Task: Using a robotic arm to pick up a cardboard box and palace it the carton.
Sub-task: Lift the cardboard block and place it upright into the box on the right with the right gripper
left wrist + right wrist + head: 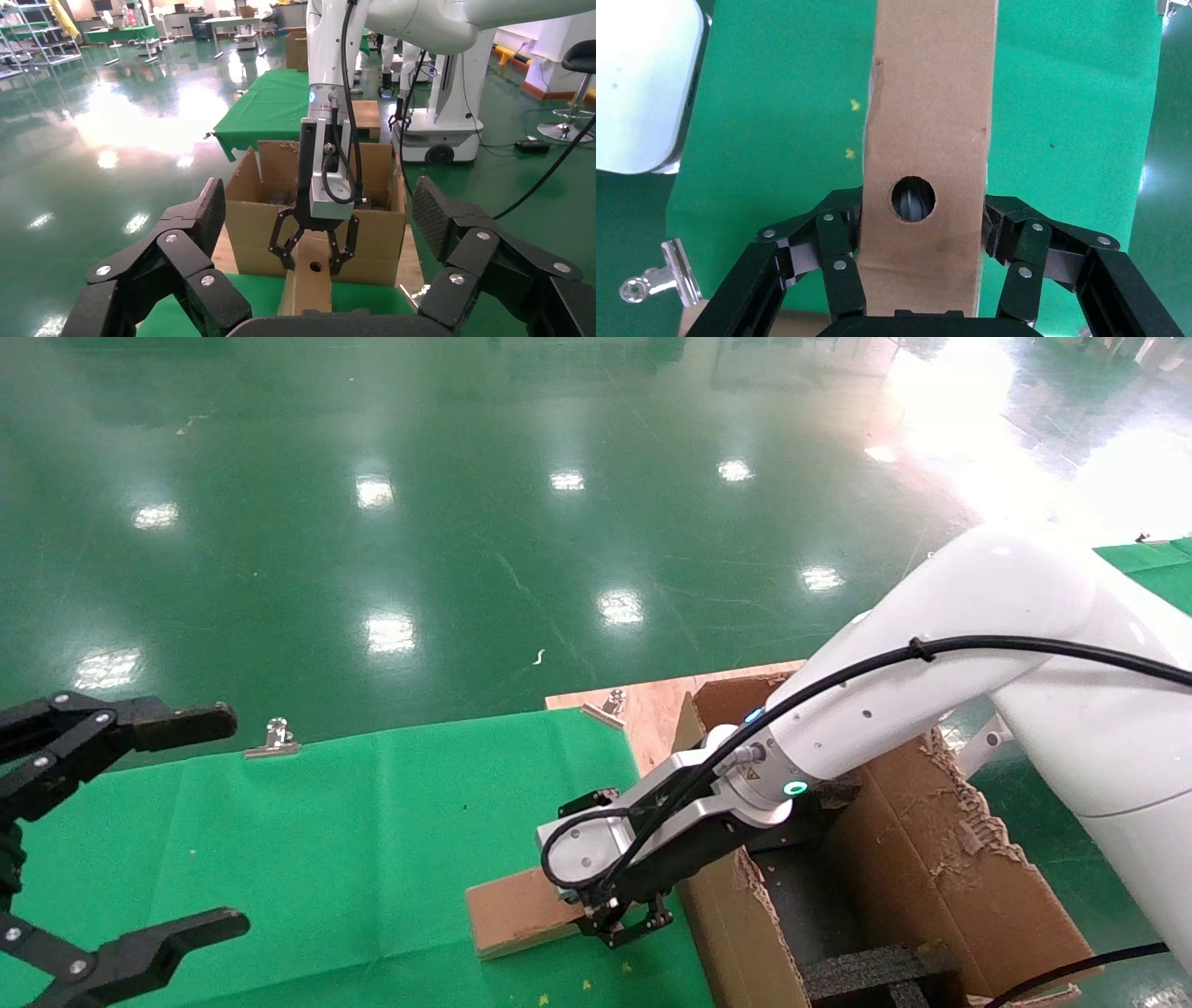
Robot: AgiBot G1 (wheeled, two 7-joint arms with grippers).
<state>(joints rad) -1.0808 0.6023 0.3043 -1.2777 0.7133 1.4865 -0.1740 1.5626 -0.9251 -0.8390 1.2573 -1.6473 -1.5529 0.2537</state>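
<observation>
1. The right jaws (pixel 622 926) of the robotic arm (pixel 941 645) are closing on the cardboard box (pixel 517 913). In the right wrist view the fingers (pixel 838 242) are at both long sides of the box, level with the round hole (pixel 912 199) in its broad face.
2. The box lies on a broad side on the green cloth (pixel 354 840) of the counter, directly under the jaws. Whether it is already clear of the cloth cannot be told.
3. Judgement: gripping across the width near one end fits the jaw span, and leaves most of the box projecting away from the wrist.
4. The carton (pixel 931 859) sits just beside the jaws on the wrist side. Its torn near wall lies under the silver camera block (pixel 596 845), and black foam (pixel 866 971) shows inside.
5. Judgement: the grasp step appears nearly complete. What remains after it is the lift, the transfer over the near wall and the release inside the carton.
6. Judgement: the box must clear the ragged wall edge, because the off-centre grip may let the free end sag.
7. The left jaws (pixel 200 822) are spread open and empty, well apart from the box, above the cloth's far end.
8. A metal clip (pixel 273 740) pins the cloth edge beyond the left jaws.
</observation>
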